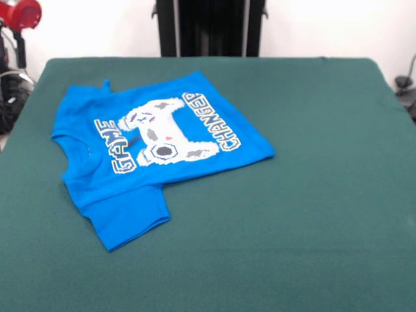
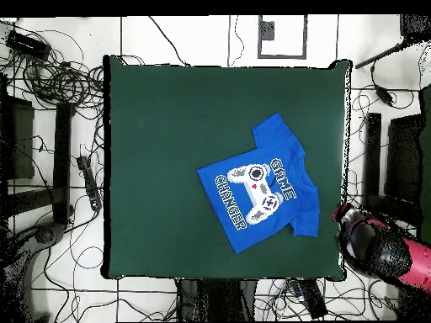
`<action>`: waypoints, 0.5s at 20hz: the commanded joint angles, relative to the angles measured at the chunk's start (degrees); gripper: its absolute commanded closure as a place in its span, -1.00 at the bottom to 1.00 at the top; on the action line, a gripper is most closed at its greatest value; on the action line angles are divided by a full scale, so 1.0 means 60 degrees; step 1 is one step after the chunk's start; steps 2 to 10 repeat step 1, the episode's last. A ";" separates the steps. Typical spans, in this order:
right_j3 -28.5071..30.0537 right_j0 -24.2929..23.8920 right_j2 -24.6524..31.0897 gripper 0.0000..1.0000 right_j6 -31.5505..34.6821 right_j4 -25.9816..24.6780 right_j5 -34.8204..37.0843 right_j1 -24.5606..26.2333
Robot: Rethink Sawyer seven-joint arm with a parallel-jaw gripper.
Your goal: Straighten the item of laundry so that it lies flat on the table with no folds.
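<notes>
**Hidden and cut off**

The red and black robot arm [image 2: 379, 248] sits beside the dark green felt worktop [image 2: 168, 168], cut by the overhead view's edge; its jaws cannot be made out. In the front view the worktop's near edge is cropped.

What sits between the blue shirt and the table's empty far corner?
Nothing: in the overhead view only bare green table stretches from the shirt to that corner.

Tangled cables [image 2: 63, 80] on white floor [image 2: 185, 38].
</notes>
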 commanded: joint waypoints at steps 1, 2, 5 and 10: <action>0.0245 0.0101 0.1546 -1.00 -0.1766 0.0118 0.1070 0.0212; 0.0245 0.0101 0.1546 -1.00 -0.1766 0.0118 0.1070 0.0212; 0.0245 0.0101 0.1546 -1.00 -0.1766 0.0118 0.1070 0.0212; 0.0245 0.0101 0.1546 -1.00 -0.1766 0.0118 0.1070 0.0212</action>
